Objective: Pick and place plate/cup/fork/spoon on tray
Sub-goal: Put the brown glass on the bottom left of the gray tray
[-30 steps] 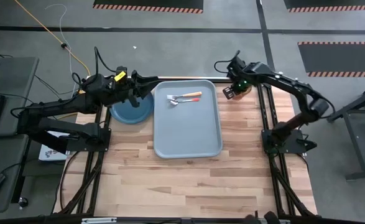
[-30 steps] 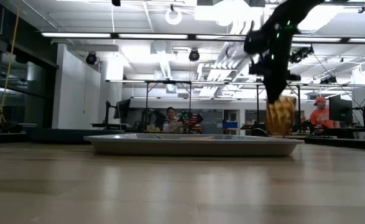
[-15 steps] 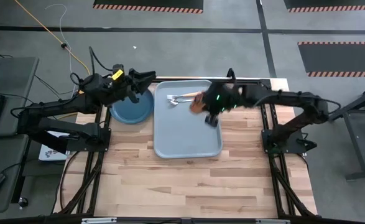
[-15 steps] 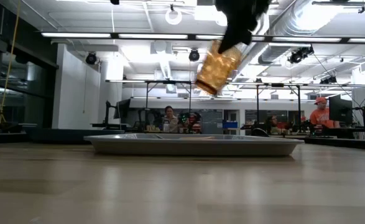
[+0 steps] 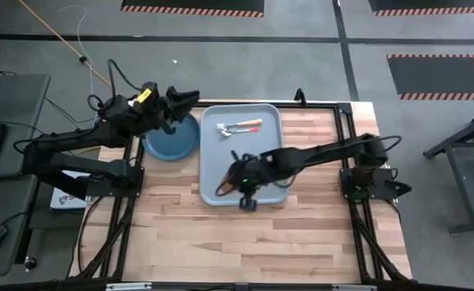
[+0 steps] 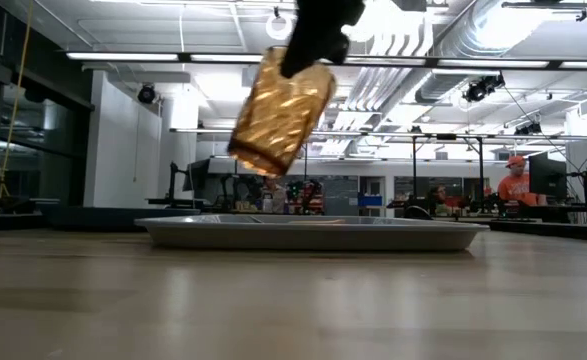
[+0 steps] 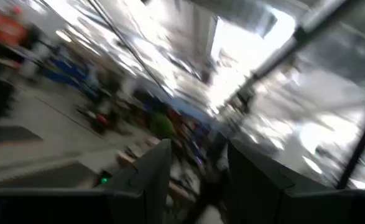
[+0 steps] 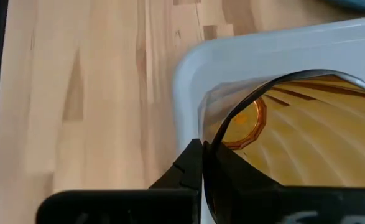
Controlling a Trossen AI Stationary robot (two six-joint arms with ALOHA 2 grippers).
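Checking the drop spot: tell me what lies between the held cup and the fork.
The spoon and bare tray, in the high view, between cup and fork.

One tray, one plate, one cup, one fork, one spoon.

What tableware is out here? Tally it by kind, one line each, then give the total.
Trays: 1, the tray
Plates: 1, the plate, on the table beside the tray
Cups: 1, the cup, held tilted above the tray by the right gripper
Forks: 1, the fork, on the tray
Spoons: 1, the spoon, on the tray
Total: 5
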